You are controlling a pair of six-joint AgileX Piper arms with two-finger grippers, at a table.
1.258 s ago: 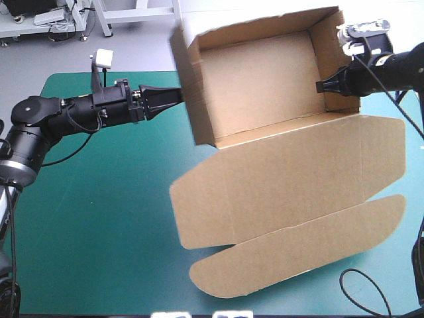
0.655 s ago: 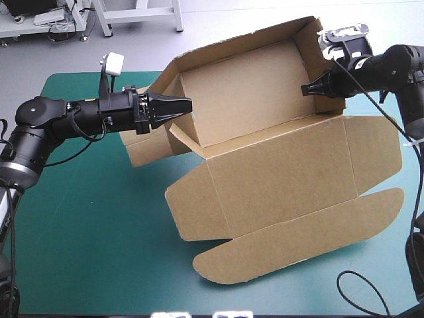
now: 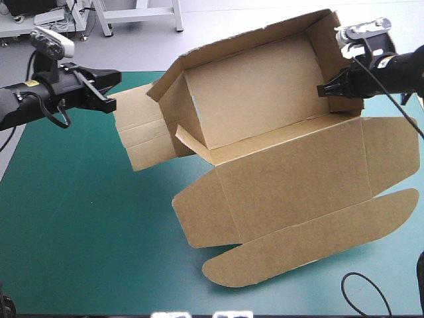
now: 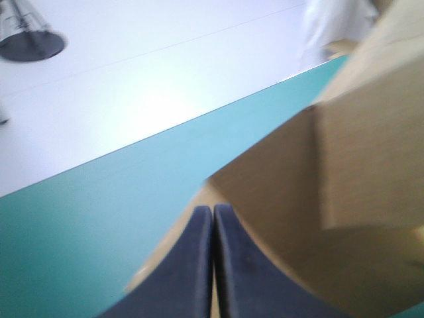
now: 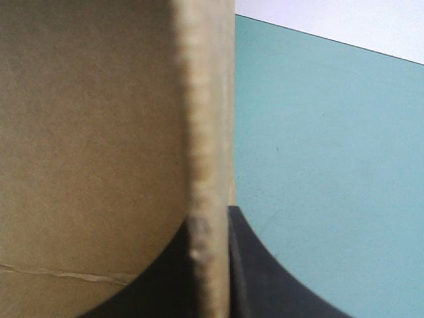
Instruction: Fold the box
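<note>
Right gripper (image 3: 324,88) clamps box (image 3: 285,172) end wall (image 3: 331,53); left gripper (image 4: 213,222) closed, empty, loose flap (image 3: 142,136) just ahead. Next, likely: raise and tuck flap.

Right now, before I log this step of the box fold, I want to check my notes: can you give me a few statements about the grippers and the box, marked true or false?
1. The right gripper is shut on the box at its end wall. True.
2. The left gripper is wide open. False: it is shut, in one pointed arch.
3. The lid is folded over the box. False: it is spread open toward the near edge of the table.
4. A flap sticks out of the box toward the left gripper. True.
</note>
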